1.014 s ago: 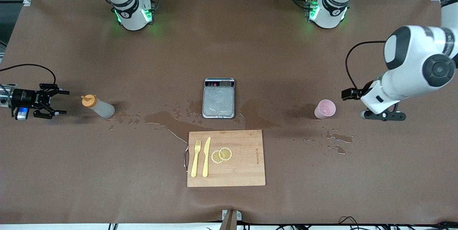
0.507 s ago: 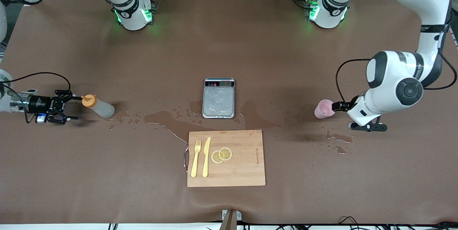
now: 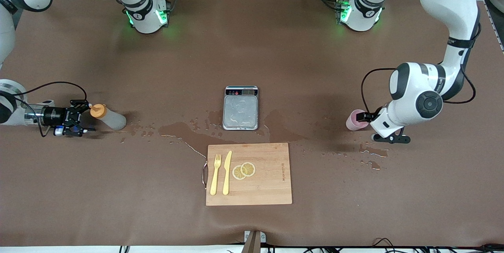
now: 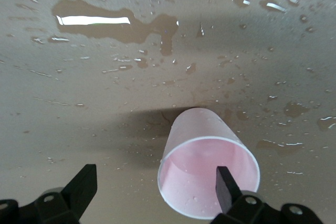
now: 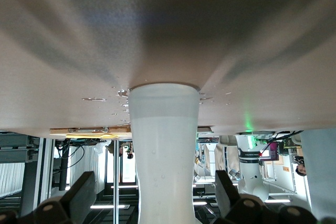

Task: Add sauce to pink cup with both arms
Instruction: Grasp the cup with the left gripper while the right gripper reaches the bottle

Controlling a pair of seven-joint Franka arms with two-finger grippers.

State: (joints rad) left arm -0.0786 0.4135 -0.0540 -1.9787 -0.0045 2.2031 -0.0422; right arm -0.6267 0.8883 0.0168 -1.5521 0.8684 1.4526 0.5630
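The sauce, a whitish squeeze bottle with an orange cap, stands upright toward the right arm's end of the table. My right gripper is level with its body, open, a finger on each side. In the right wrist view the sauce fills the gap of the right gripper without touching either finger. The pink cup stands mouth up toward the left arm's end. My left gripper is open right beside it. One finger of the left gripper overlaps the rim of the pink cup.
A silver scale sits mid-table. Nearer the camera lies a wooden board with a yellow fork, a yellow knife and lemon slices. Wet patches spread between the sauce and the scale; more wet patches lie by the cup.
My right gripper has come down and forward toward the bottle. My left arm has lowered its gripper almost straight down toward the cup. Bottle and cup have not moved.
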